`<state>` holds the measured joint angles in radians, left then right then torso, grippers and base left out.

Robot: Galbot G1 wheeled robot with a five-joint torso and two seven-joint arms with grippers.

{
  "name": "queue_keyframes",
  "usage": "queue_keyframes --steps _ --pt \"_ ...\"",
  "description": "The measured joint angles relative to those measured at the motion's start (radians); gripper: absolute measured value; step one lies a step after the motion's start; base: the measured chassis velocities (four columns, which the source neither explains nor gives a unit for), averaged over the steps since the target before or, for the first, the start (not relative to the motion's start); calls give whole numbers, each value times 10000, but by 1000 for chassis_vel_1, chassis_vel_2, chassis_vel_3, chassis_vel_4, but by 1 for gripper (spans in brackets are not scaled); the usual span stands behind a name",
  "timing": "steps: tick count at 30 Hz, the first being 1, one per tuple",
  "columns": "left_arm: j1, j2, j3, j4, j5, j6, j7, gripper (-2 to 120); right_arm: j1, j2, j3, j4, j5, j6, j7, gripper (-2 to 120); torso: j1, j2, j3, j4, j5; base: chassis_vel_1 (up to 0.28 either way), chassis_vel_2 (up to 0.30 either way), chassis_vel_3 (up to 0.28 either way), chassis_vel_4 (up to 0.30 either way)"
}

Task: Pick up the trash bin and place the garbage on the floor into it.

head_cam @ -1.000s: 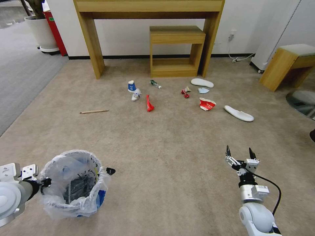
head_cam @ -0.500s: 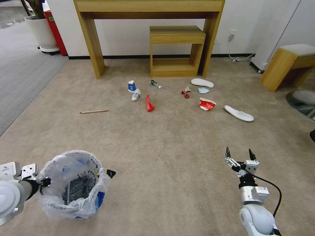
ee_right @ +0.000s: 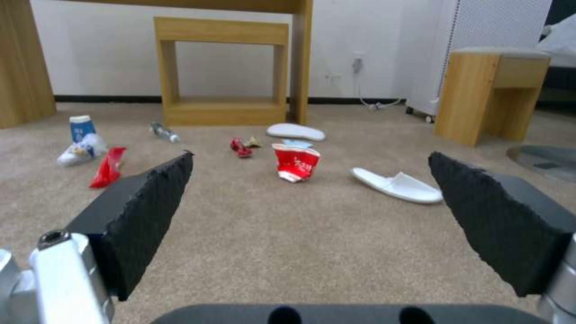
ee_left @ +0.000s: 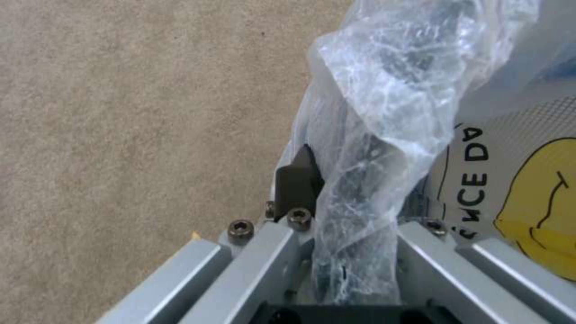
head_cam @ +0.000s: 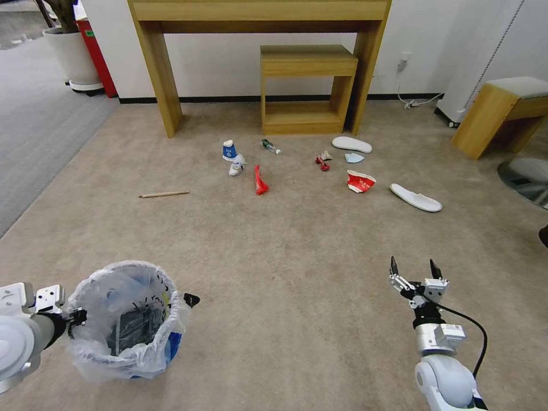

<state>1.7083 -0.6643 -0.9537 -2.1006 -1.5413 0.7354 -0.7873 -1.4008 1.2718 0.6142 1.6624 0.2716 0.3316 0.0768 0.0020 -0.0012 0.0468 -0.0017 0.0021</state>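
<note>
The trash bin [head_cam: 128,319], lined with a crinkled clear bag, is at the near left, and my left gripper [head_cam: 77,315] is shut on its rim. In the left wrist view the fingers [ee_left: 297,182] clamp the bag and bin wall [ee_left: 480,180]. The garbage lies on the beige floor [head_cam: 297,251] ahead: a blue-white cup [head_cam: 229,150], a red wrapper [head_cam: 260,180], a small bottle [head_cam: 270,146], candy wrappers [head_cam: 322,161], a light-blue mask [head_cam: 354,157], a red-white bowl [head_cam: 360,181] and two white slippers [head_cam: 351,144] [head_cam: 415,197]. My right gripper [head_cam: 413,265] hovers open at the near right, with the bowl [ee_right: 296,162] well ahead of its pads [ee_right: 150,202].
A wooden desk [head_cam: 260,17] with a low shelf unit [head_cam: 305,85] stands against the back wall. A wooden stool [head_cam: 502,111] is at the right, and grey carpet [head_cam: 34,131] with a plant pot [head_cam: 71,57] at the left. A thin wooden stick [head_cam: 164,194] lies left of the litter.
The bin and my left gripper have stayed in place. My right arm has barely moved, still open. The litter has not moved.
</note>
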Motion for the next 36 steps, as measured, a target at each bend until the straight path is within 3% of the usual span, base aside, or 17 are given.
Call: queue_keyframes --steps 36 --pt "149 -155 -12 -220 371 1 168 0 -40 49 -7 257 3 -84 20 100 1 0 1 0 1 -96 96 94 -97"
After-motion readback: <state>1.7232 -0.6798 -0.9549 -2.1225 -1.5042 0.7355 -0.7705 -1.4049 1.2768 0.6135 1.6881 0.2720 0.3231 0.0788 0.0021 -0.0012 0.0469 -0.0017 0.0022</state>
